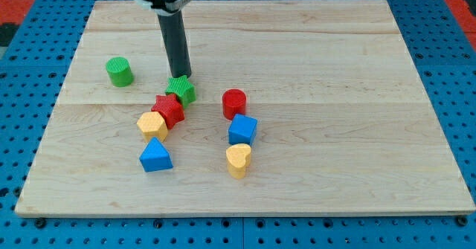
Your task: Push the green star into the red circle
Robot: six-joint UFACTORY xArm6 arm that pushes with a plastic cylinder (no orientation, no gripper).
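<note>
The green star (181, 90) lies left of the board's middle. My tip (181, 76) stands right at its top edge, seemingly touching it. The red circle (234, 103), a short red cylinder, stands to the star's right and a little lower, with a gap between them. A red star (169, 109) touches the green star's lower left side.
A green cylinder (119, 71) stands at the left. A yellow hexagon (152, 124) sits below the red star, a blue triangle (155, 156) below that. A blue cube (242, 129) and a yellow heart (239, 160) lie below the red circle. The wooden board (357, 130) rests on blue pegboard.
</note>
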